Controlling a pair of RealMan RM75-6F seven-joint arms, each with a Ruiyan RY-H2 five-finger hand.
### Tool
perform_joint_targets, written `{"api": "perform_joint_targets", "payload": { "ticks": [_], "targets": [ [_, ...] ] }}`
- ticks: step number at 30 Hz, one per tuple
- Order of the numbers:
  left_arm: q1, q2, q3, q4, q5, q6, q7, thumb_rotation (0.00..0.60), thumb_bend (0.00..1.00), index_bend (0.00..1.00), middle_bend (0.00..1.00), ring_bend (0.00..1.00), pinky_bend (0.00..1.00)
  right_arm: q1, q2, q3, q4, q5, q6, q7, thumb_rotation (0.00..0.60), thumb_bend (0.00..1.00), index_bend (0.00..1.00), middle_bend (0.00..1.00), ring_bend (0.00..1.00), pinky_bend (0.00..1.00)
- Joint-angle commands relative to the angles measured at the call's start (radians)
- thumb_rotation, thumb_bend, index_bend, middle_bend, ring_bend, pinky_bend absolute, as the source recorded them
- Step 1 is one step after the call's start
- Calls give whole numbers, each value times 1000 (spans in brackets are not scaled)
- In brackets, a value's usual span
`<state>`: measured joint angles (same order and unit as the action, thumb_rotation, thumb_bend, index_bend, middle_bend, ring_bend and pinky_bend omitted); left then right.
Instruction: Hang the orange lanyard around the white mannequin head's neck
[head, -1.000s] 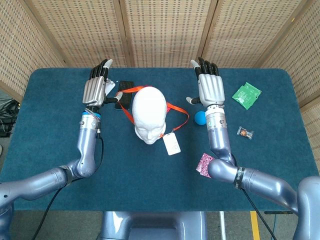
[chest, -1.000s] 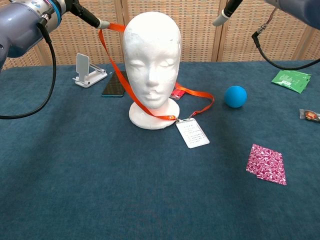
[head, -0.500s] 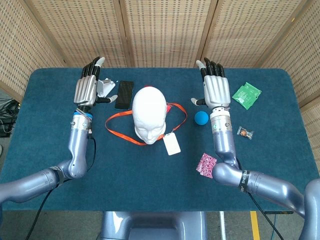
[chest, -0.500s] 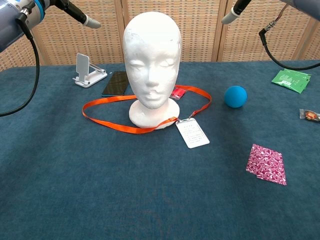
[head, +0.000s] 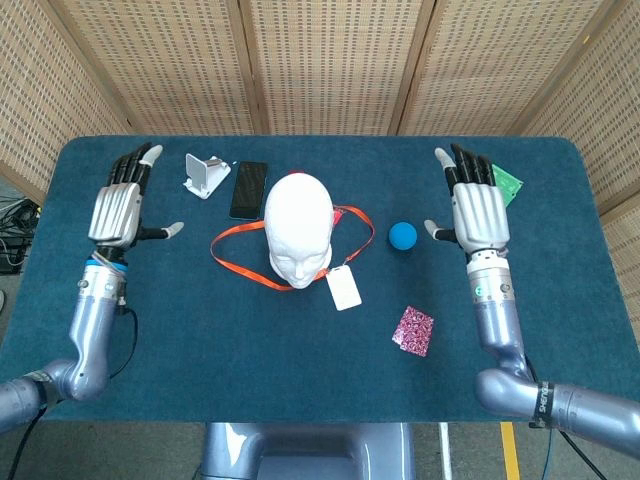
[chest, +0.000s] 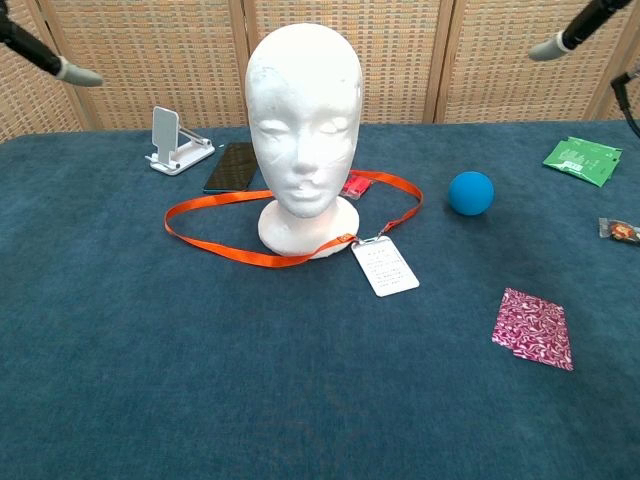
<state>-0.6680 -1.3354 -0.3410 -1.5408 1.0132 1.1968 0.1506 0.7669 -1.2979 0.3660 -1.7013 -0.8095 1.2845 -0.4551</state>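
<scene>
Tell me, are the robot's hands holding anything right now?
No, nothing is held. The left hand and right hand are both open, fingers apart, out to the sides. The orange lanyard lies around the white mannequin head on the table.

I see the head (head: 298, 225) upright mid-table, the lanyard (head: 243, 249) looped flat on the cloth around its base, its badge (head: 343, 288) lying just in front. My left hand (head: 120, 200) is raised well out to one side, fingers spread, holding nothing; my right hand (head: 477, 205) likewise on the other. A blue ball (head: 402, 235) sits between head and right hand. A phone (head: 248, 189) lies behind the head.
</scene>
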Motion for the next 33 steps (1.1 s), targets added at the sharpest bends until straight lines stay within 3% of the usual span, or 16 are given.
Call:
{"api": "perform_joint_targets", "payload": {
  "ticks": [1,6,12,13,15,17,18,20,23,26,33],
  "targets": [
    [64,41,45,-61,26,70,26,600,117,0,0,0,0,-62,44,-56,-47,-59,18,42,600,727,68,0,0,0],
    [147,79,88,-111,60,147,12,600,107,0,0,0,0,-129,73,-130,-77,-136,18,88,600,762,71,0,0,0],
    [235,146,148,-179,75,169,-15,600,2,0,0,0,0,-186,89,-216,-88,-231,-12,138,600,806,132,11,0,0],
    [266,184,176,-215,72,167,-12,600,0,0,0,0,0,-196,90,-256,-90,-280,-33,136,600,810,144,23,0,0],
    [308,224,203,-268,88,194,-12,600,0,0,0,0,0,-202,74,-303,-82,-359,-41,110,600,818,168,78,8,0],
    [335,240,215,-294,109,218,-21,600,0,0,0,0,0,-203,48,-320,-66,-404,-44,94,600,817,181,214,130,30],
    [343,242,218,-299,115,225,-23,600,0,0,0,0,0,-203,39,-322,-61,-414,-48,90,600,816,182,274,202,77],
    [356,247,220,-309,124,235,-27,600,0,0,0,0,0,-196,24,-325,-56,-427,-69,83,600,823,180,462,434,378],
    [367,249,221,-311,135,245,-24,600,0,0,0,0,0,-183,15,-330,-60,-424,-109,66,600,876,162,587,632,767],
    [376,247,223,-307,145,242,-23,600,0,0,0,0,0,-149,-7,-328,-60,-398,-173,-7,600,921,148,602,720,903],
    [379,243,212,-296,148,221,-28,600,0,0,0,0,0,-90,-54,-288,-67,-280,-247,-116,600,958,130,610,764,954]
  ]
}}
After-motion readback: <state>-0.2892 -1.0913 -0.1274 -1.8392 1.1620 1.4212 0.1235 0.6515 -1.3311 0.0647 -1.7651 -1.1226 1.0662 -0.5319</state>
